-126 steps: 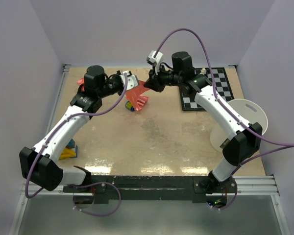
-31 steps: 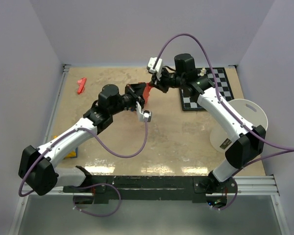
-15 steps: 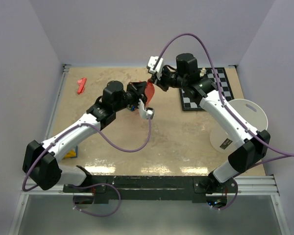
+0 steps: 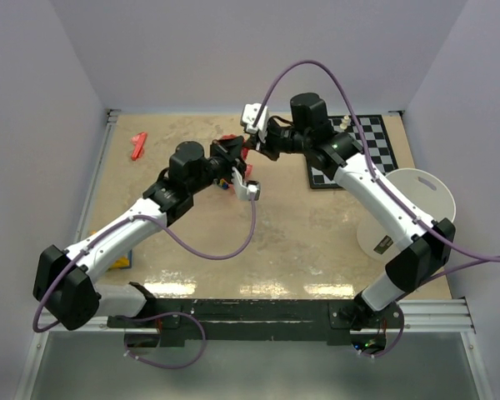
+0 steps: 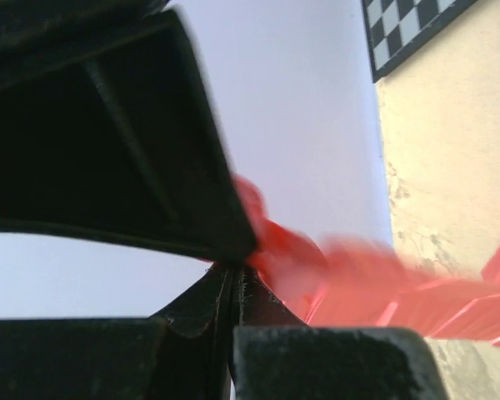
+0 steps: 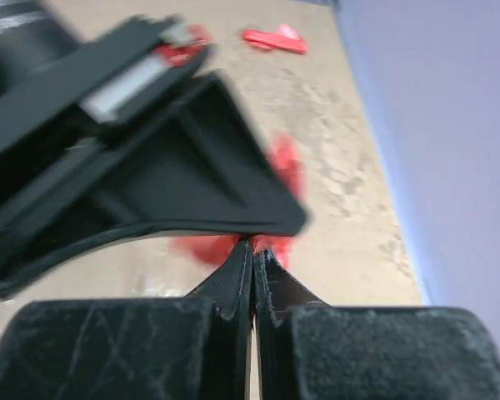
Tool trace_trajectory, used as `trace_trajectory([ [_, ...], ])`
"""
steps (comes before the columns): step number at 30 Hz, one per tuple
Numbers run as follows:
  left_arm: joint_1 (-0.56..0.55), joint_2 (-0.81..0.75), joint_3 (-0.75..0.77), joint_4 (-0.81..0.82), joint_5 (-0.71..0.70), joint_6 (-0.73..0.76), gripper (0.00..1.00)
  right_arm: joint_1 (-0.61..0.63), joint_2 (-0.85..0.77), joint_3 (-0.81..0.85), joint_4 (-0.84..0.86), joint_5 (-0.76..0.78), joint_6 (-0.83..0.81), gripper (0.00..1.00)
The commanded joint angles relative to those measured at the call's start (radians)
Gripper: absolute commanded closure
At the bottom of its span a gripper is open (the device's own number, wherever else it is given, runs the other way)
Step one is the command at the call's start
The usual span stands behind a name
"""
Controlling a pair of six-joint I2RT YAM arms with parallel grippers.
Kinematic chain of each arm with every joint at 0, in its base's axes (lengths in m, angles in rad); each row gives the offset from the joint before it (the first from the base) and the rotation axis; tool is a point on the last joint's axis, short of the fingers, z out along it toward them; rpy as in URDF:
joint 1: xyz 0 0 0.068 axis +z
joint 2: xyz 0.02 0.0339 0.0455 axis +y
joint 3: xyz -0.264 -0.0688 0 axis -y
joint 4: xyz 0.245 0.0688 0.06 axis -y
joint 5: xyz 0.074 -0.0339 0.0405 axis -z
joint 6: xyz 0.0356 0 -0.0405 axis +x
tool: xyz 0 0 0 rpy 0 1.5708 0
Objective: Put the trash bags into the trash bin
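while both sets of jaws are clenched on the bunched trash bag [image 4: 231, 141] at the far middle of the table [image 4: 300, 242], left gripper [image 4: 234, 160] and right gripper [image 4: 252, 147] nearly touch; the trash bin [image 4: 425, 192] lies well apart, toward the near right, on the right gripper's side.

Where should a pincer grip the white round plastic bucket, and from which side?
Probably by the wide rim of the white round plastic bucket, coming down from above at its far right side. It seems to stand upright, mouth up; the rim looks thin enough to pinch, the body too broad, and the right arm crosses its left side.
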Motion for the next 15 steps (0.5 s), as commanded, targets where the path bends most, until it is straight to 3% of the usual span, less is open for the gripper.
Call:
trace_trajectory([
  [1, -0.021, -0.079, -0.045, 0.01, 0.033, -0.024, 1.0, -0.008, 0.013, -0.008, 0.124, 0.256, 0.025, 1.0],
  [4, -0.024, -0.085, -0.035, 0.024, 0.035, -0.012, 1.0, -0.012, 0.034, -0.025, 0.112, 0.252, 0.024, 1.0],
  [10, -0.018, -0.002, 0.027, 0.076, -0.033, -0.012, 1.0, 0.049, -0.045, -0.025, 0.02, 0.016, -0.019, 1.0],
  [15, -0.01, 0.001, 0.004, -0.006, -0.059, -0.007, 1.0, 0.023, -0.066, -0.023, 0.116, 0.075, 0.024, 1.0],
])
